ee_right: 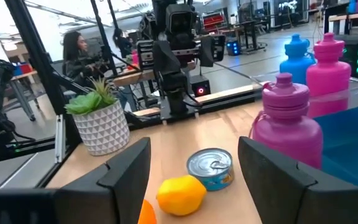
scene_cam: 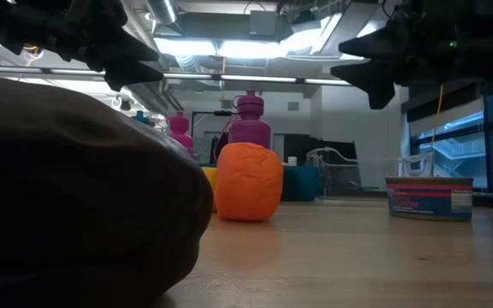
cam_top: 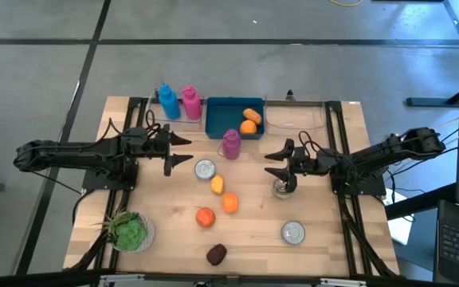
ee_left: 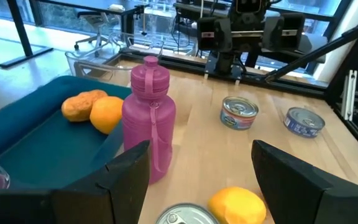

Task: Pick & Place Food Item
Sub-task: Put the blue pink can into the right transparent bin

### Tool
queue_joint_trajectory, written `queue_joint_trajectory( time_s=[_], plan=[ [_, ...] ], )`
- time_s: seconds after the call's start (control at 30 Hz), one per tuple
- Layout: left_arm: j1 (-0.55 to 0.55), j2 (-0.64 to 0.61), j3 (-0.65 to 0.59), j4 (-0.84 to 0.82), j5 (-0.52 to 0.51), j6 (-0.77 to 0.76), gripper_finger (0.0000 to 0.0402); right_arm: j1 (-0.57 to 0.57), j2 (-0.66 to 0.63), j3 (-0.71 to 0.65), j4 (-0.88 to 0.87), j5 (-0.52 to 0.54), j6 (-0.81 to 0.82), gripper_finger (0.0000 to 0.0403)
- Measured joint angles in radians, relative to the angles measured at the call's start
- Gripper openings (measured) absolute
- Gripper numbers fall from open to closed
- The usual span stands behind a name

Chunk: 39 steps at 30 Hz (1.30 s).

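Observation:
Loose food lies mid-table: a yellow lemon (cam_top: 217, 185), an orange fruit (cam_top: 229, 202), an orange-red piece (cam_top: 205, 217) and a dark purple piece (cam_top: 217, 253). A blue bin (cam_top: 221, 118) at the far side holds an orange (cam_top: 249, 126) and a brownish-orange piece (cam_top: 253, 115). My left gripper (cam_top: 183, 151) hangs open above the table, left of a purple bottle (cam_top: 230, 143), and its wrist view shows the lemon (ee_left: 238, 206) just ahead. My right gripper (cam_top: 268, 163) is open too, right of the bottle, above a can (cam_top: 281, 189).
Blue (cam_top: 168, 102) and pink (cam_top: 190, 102) bottles stand left of the bin. Three cans stand about: one (cam_top: 205, 168) by the lemon, one under my right gripper, one (cam_top: 293, 232) near the front. A potted plant (cam_top: 130, 231) sits front left. Dark frames flank the table.

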<state>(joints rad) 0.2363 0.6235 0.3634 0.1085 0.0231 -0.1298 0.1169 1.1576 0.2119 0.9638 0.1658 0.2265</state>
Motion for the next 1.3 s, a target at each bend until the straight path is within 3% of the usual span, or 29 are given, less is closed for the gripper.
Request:
queue_joint_trajectory(
  time_s=[0.3, 0.5, 0.63, 0.73, 0.87, 1.17, 1.3],
  plan=[
    [0.000, 0.001, 0.000, 0.000, 0.000, -0.042, 0.0265, 0.000, 0.000, 0.000, -0.006, 0.003, -0.078, 0.0239],
    [0.000, 0.001, 0.000, 0.000, 0.002, -0.051, 0.0265, 0.000, 0.000, 0.000, -0.006, -0.007, 0.013, 0.0239],
    [0.000, 0.001, 0.000, -0.015, 0.060, -0.074, 0.0265, 0.001, 0.000, 0.000, -0.006, -0.047, 0.074, 0.0239],
    [0.000, 0.001, 0.000, -0.060, 0.124, -0.076, 0.0265, 0.010, 0.011, 0.004, -0.005, -0.051, 0.101, 0.0239],
    [-0.001, 0.009, 0.000, -0.148, 0.122, -0.076, 0.0265, 0.033, 0.068, 0.056, -0.013, -0.051, 0.095, 0.0239],
    [-0.077, 0.086, 0.000, -0.165, 0.088, -0.052, 0.0265, 0.057, 0.211, 0.306, -0.366, -0.052, -0.007, 0.0239],
    [-0.128, 0.133, 0.000, -0.165, 0.031, -0.027, 0.0265, 0.057, 0.236, 0.353, -0.417, -0.051, -0.047, 0.0239]
  ],
)
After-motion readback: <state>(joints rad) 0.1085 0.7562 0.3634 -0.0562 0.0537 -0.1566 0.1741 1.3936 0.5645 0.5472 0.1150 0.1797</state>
